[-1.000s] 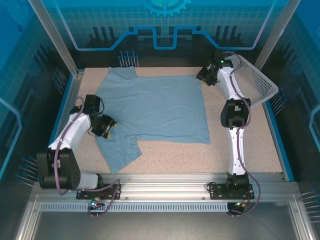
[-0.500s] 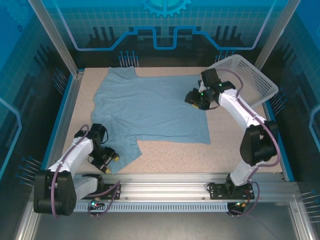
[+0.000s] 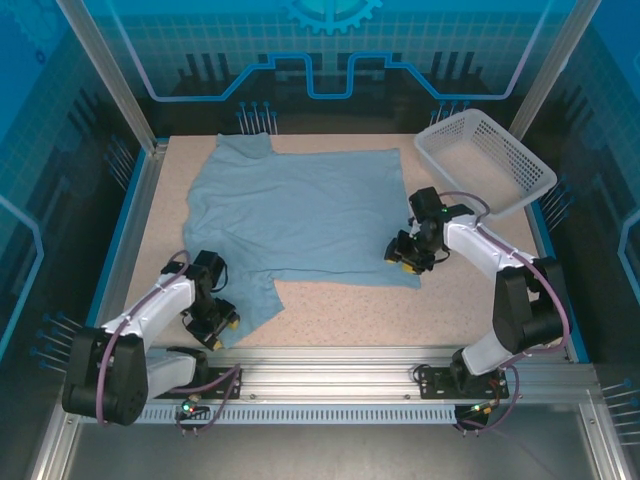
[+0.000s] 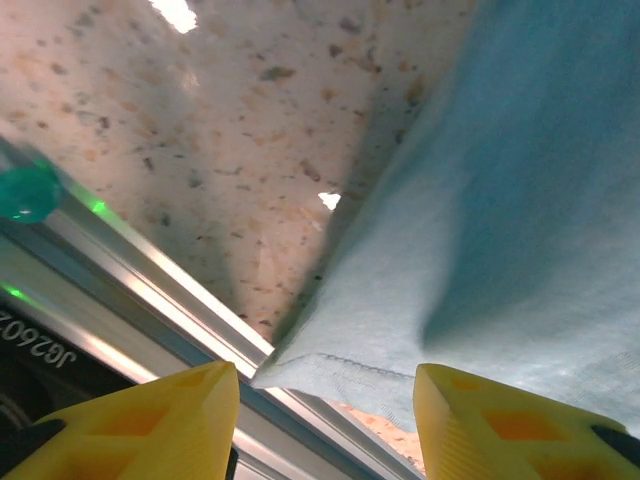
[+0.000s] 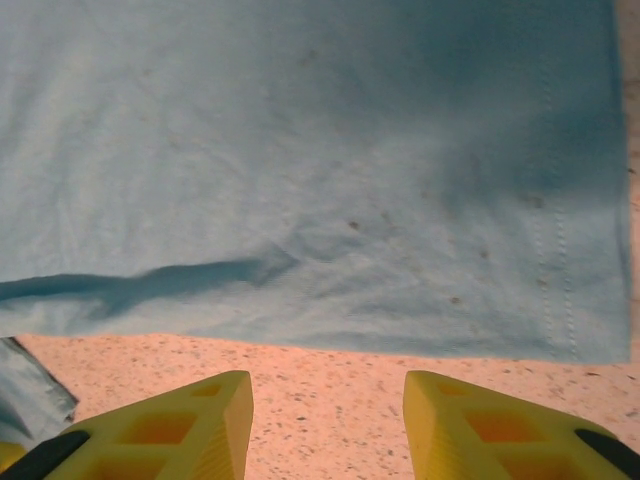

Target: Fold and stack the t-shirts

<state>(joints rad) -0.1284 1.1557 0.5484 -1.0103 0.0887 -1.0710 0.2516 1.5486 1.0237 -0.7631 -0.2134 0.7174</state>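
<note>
A: Where is the t-shirt (image 3: 300,215) seen?

B: It is spread flat on the speckled bench (image 3: 480,300), in the left and middle part. One sleeve is pointed to the far left corner, and the other sleeve is laid toward the near edge. The straight hem is turned to the right side.

A: How is the left end effector (image 3: 216,322) placed?

B: It is found low at the near left, just beside the tip of the near sleeve. In the left wrist view the stitched sleeve corner is seen between the two yellow fingers (image 4: 150,420), close to the metal rail (image 4: 140,285) of the bench edge. The fingers are held wide apart, and nothing is gripped.

A: And the right end effector (image 3: 404,256)?

B: It is positioned at the near right corner of the shirt, over the hem. In the right wrist view the double-stitched hem and bare bench are seen in front of the fingers. They are also spread wide, and no cloth is pinched.

A: Is something else noticed?

B: A white lattice basket (image 3: 500,150) is seen at the far right corner, apart from the shirt.
</note>
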